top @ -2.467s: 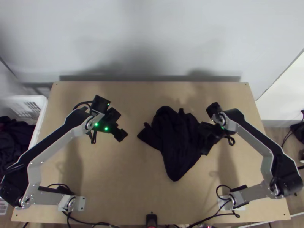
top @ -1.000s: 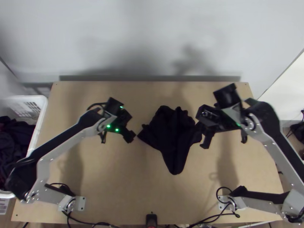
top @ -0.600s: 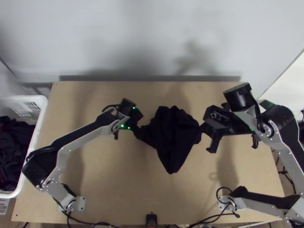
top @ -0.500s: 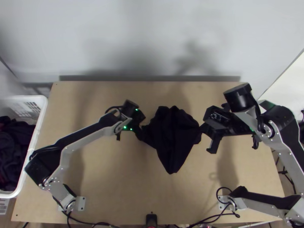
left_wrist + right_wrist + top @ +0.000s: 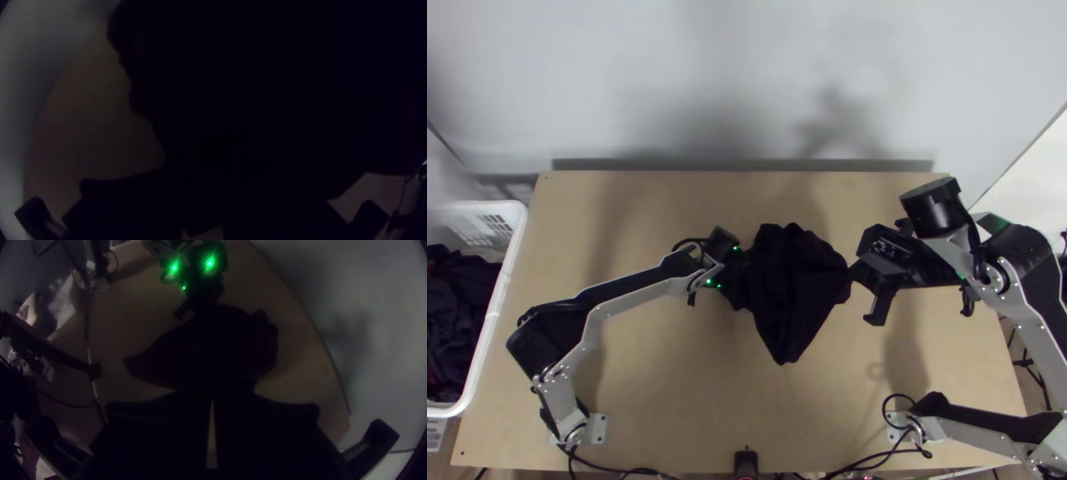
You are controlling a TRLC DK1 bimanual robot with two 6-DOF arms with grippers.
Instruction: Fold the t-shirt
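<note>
The dark t-shirt [image 5: 791,288] lies bunched on the table, with a blunt point towards the near edge. At its left end, my left gripper [image 5: 735,284] is right against the fabric, partly hidden by its own wrist. In the left wrist view the t-shirt [image 5: 267,89] is a broad black mass in front of the gripper. My right gripper [image 5: 859,276] is shut on the t-shirt's right end, which is drawn out towards it. In the right wrist view the right gripper [image 5: 212,393] pinches the t-shirt [image 5: 213,351], which spreads out beyond it.
A white basket [image 5: 495,304] with dark cloth stands beyond the table's left edge. A small black device [image 5: 745,462] sits at the middle of the near edge, with cables [image 5: 843,464] around it. The wooden table [image 5: 683,384] is bare in front of the t-shirt.
My left gripper has moved right and up against the t-shirt's left end. My right gripper rose and pulled the right end out, then stayed nearly still. The near part of the t-shirt shifted slightly.
</note>
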